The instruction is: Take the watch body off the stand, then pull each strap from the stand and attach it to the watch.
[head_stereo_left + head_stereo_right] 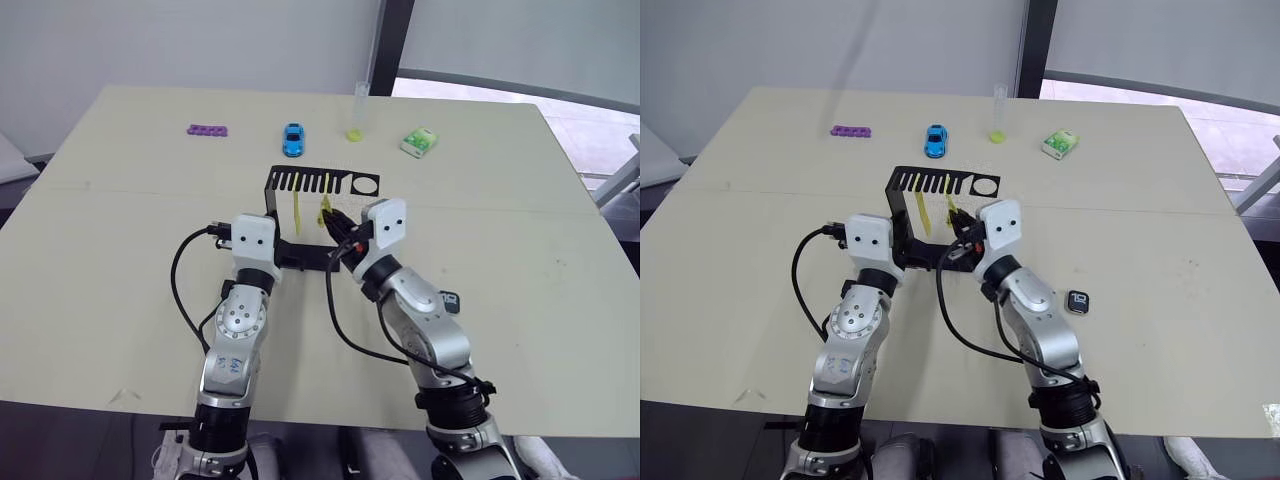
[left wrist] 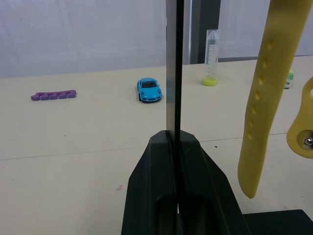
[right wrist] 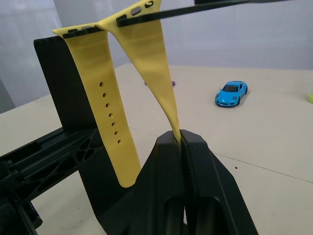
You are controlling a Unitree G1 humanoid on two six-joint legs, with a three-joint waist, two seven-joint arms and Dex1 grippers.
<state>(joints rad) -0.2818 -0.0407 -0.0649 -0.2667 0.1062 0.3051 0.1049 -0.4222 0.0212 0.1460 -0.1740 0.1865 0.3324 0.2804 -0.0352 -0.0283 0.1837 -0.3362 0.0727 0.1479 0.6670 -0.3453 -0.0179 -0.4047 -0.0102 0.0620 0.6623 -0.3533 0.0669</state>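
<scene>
Under the stand's (image 1: 940, 184) slotted top plate both yellow straps (image 3: 110, 112) hang lengthwise downward. The right gripper (image 3: 182, 139) pinches the lower end of one strap; the left gripper (image 2: 174, 139) clamps the stand's upright back. Right of the arms, the watch body (image 1: 1077, 301) lies flat on the table (image 1: 1160, 200).

The stand (image 1: 940, 215) sits near the middle of the table (image 1: 1160, 210), its slotted top plate toward the far edge. Two straps (image 3: 110, 117) hang from that plate, side by side. The left gripper (image 2: 174, 147) is at the stand's upright back, on the stand's left. The right gripper (image 3: 182, 142) is under the top plate, at the lower end of one strap. The watch body (image 1: 1077, 301) lies on the table to the right of the stand, nearer the front edge. Along the far edge, from left to right, lie a purple bar (image 1: 851, 130), a toy car (image 1: 935, 140), a tube (image 1: 997, 115) and a packet (image 1: 1060, 144).
</scene>
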